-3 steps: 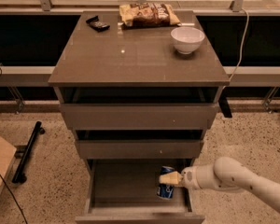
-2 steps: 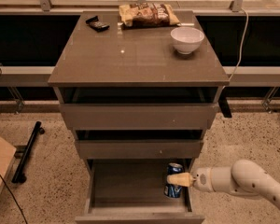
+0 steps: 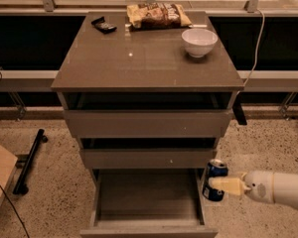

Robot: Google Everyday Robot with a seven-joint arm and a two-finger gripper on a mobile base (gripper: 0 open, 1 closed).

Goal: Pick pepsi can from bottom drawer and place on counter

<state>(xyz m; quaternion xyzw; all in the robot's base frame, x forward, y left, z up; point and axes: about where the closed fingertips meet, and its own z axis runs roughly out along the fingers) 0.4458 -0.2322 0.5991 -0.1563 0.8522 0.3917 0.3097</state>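
Gripper at lower right, coming in from the right edge on the white arm, clenched on the pepsi can. One pale finger lies across the can's front at approx. mid-height. Can roughly upright, held just outside the right side of the bottom drawer, which is pulled out toward the near side. Counter above has a white bowl far right, chip bag at far edge, small black object far left.
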